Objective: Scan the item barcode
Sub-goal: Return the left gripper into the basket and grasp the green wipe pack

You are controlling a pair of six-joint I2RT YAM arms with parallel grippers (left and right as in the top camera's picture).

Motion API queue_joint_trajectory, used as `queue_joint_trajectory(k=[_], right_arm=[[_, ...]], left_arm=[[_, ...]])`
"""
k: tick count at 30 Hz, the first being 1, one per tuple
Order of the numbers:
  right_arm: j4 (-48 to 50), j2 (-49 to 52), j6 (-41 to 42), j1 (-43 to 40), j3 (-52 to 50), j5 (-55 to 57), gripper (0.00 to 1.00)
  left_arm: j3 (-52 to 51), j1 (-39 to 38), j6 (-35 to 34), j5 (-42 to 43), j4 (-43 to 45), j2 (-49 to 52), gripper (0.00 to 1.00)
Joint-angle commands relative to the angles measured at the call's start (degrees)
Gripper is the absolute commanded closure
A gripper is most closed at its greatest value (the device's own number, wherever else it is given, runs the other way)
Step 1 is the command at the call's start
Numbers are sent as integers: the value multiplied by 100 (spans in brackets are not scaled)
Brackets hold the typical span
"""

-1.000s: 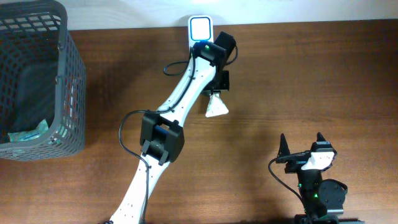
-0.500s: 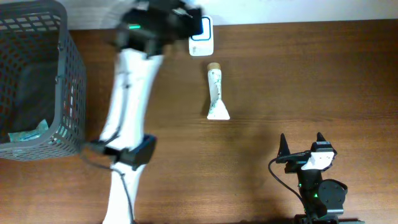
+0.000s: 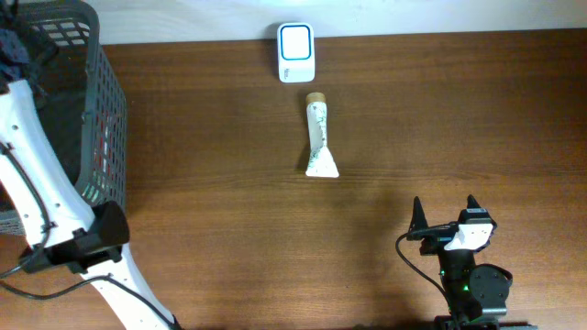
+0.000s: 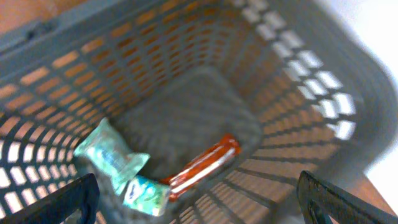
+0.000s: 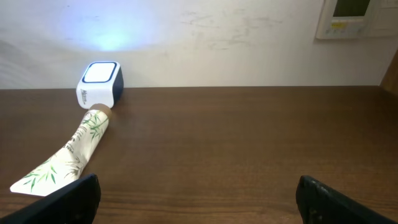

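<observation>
Counter (image 3: 459,119): dark brown wood grain, one piece.
Basket (image 3: 103,101): grey plastic lattice, at the counter's left end, upright.
Basket contents, lying on the bottom:
- green packet (image 4: 111,158), crumpled
- smaller teal packet (image 4: 144,194), touching it
- red-orange packet (image 4: 202,167), just beside both

Wall (image 5: 217,37): white, scuffed.
Wall panel (image 5: 349,17): white, with display.

shop-like checkout bench: barcode scanner (image 3: 296,40), shopping basket (image 3: 108,119), wooden table (image 3: 459,119).

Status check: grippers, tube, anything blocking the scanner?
Left gripper open, empty, over the basket. Right gripper open, empty, away from the tube. Tube lying flat, cap end toward the scanner, unheld. Nothing in the way.
</observation>
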Motion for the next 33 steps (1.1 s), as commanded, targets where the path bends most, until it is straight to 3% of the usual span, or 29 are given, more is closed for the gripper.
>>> queue_joint_trajectory(k=[1, 6, 10, 12, 15, 19, 25, 27, 29, 31, 33], right_arm=[[-20, -39, -22, 42, -42, 26, 1], [-20, -39, -22, 42, -42, 26, 1], [-20, -39, -22, 42, -42, 26, 1], [-20, -39, -22, 42, -42, 26, 1], [-20, -39, -22, 42, -42, 26, 1], [-20, -39, -22, 42, -42, 26, 1], [-20, -39, -22, 42, -42, 26, 1], [-20, -39, -22, 42, -42, 26, 1], [-20, -39, -22, 42, -42, 26, 1], [-20, -39, -22, 42, -42, 26, 1], [-20, -39, -22, 42, -42, 26, 1]], left_arm=[[-743, 531, -942, -295, -11, 81, 1], [-2490, 1143, -1141, -332, 284, 81, 1], [-3860, 1220, -1139, -256, 1250, 81, 1], [-4398, 1193, -1137, -55, 1786, 81, 6], [-5145, 1185, -1141, -11, 2428, 81, 7], [-5831, 1283, -1207, -35, 2922, 83, 6], [-6061, 1676, -1436, -35, 2844, 92, 5], [-6325, 1729, -1434, -33, 2942, 92, 16], [-6669, 1727, -1432, -33, 3154, 94, 16], [-7077, 1727, -1434, -31, 3438, 101, 26], [-7195, 1727, -1427, -37, 3504, 101, 51]])
